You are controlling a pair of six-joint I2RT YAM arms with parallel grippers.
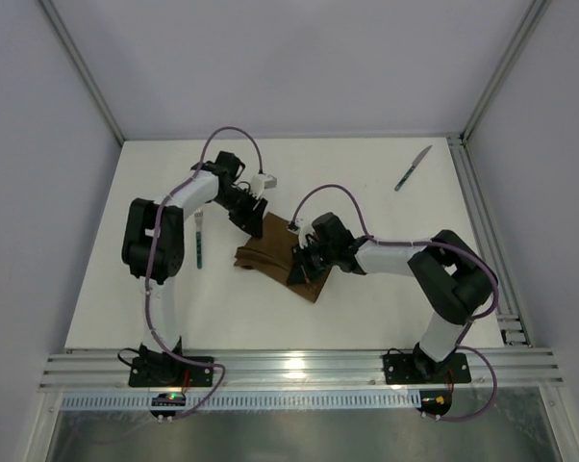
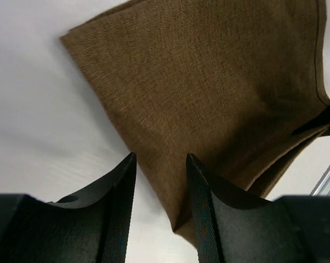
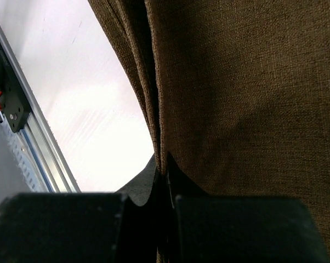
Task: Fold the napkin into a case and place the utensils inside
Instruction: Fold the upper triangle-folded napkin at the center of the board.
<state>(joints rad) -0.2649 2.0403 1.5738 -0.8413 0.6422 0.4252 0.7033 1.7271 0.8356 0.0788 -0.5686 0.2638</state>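
Note:
The dark brown napkin (image 1: 275, 252) lies partly folded at mid-table, its layers stacked along one edge. My right gripper (image 1: 302, 262) is shut on that folded edge; in the right wrist view the jaws (image 3: 164, 164) pinch the layered hem of the napkin (image 3: 247, 82). At the cloth's far left end, my left gripper (image 1: 254, 219) is open. In its wrist view the gripper (image 2: 161, 159) straddles the napkin's (image 2: 209, 82) side edge without pinching it. The knife (image 1: 414, 167) lies at the far right. The teal-handled fork (image 1: 201, 238) lies to the left of the napkin. No finished case shows.
An aluminium rail (image 1: 299, 366) runs along the near table edge and another rail (image 1: 477, 212) along the right side. The near rail (image 3: 39, 148) also shows in the right wrist view. Grey walls enclose the white table (image 1: 366, 298).

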